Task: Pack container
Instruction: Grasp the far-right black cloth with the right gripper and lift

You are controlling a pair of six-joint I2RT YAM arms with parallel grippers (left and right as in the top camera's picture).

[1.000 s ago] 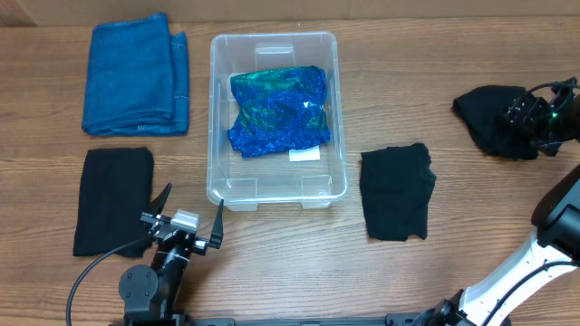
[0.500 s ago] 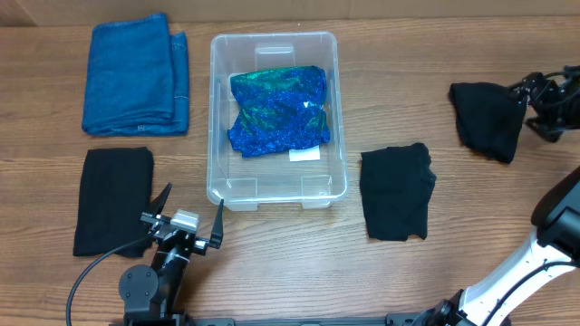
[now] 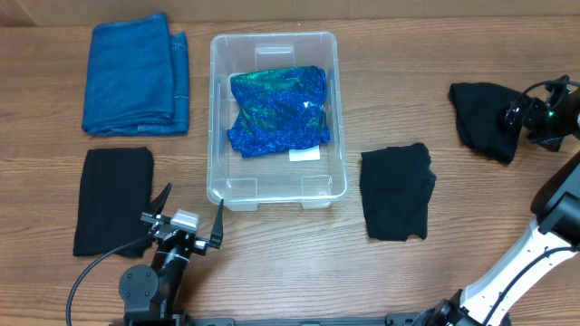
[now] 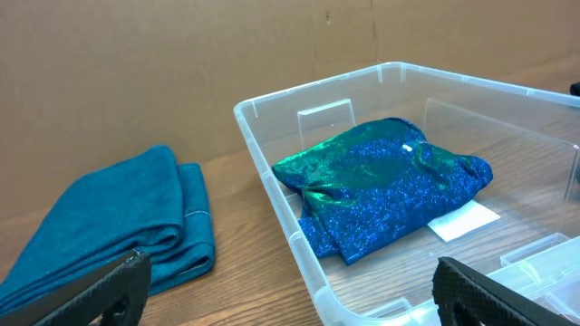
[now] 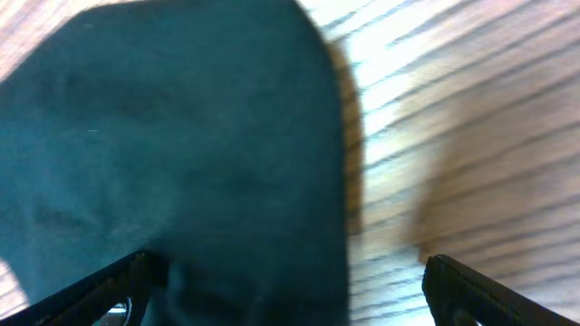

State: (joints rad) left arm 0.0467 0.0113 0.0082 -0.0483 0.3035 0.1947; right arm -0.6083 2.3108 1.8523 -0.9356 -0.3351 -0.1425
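Fingers: we see both pairs spread wide and gripping nothing. The left gripper (image 3: pixel 190 210) is raised at the table's near edge, its fingers (image 4: pixel 91 290) framing the bin's near left corner. The right gripper (image 3: pixel 521 116) hangs at the far right.
Far left: a folded teal-blue terry towel (image 3: pixel 136 74) lies at the back. A flat folded black cloth (image 3: pixel 113 199) lies in front of it, just beside the left gripper.
Centre: the clear rectangular plastic container (image 3: pixel 215 118) stands upright on the brown wooden table (image 3: pixel 390 72). It holds one crumpled shiny blue-green fabric (image 3: pixel 276 110), beside a white label (image 3: pixel 305 155) on the base.
Right of centre: a squarish folded black cloth (image 3: pixel 397 192) lies near the container's right wall, not touching it.
Far right: a rumpled black garment (image 3: pixel 480 118) lies on the wood with the right gripper at its right edge. In the wrist view one finger is over the fabric and the other over bare wood.
Step in hand: we judge one item packed and the right arm lining up on the rumpled black garment.
Next move: we think the jaws must drop around a fold of that garment and close firmly. The arm then lifts and carries it leftward over the container's rim before letting go.
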